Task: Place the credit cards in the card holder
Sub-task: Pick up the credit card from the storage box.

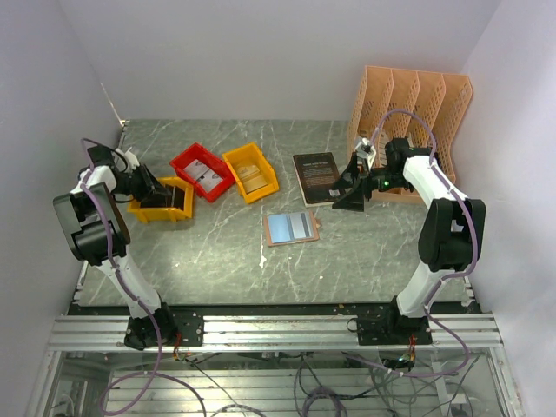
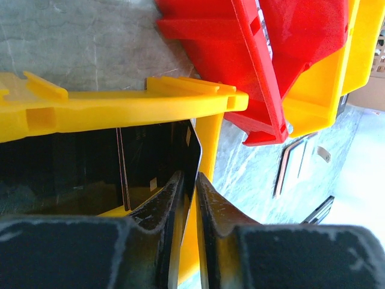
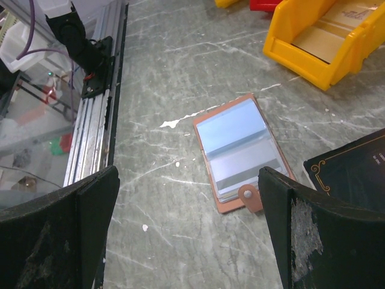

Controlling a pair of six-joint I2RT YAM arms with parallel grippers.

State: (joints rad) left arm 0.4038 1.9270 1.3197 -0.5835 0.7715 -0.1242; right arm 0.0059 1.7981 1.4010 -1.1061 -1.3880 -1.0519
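The tan-pink card holder lies open on the grey table, mid-way between the arms. Its clear plastic sleeves look light blue and grey, and its snap tab points toward my right arm. My right gripper hangs wide open above the table just right of the holder, holding nothing. My left gripper reaches into the leftmost yellow bin. Its fingers stand a narrow gap apart on either side of a thin dark-looking card that stands on edge.
A red bin and a second yellow bin sit beside the left one. A black book lies right of them, under my right gripper. A peach slotted file rack stands at the back right.
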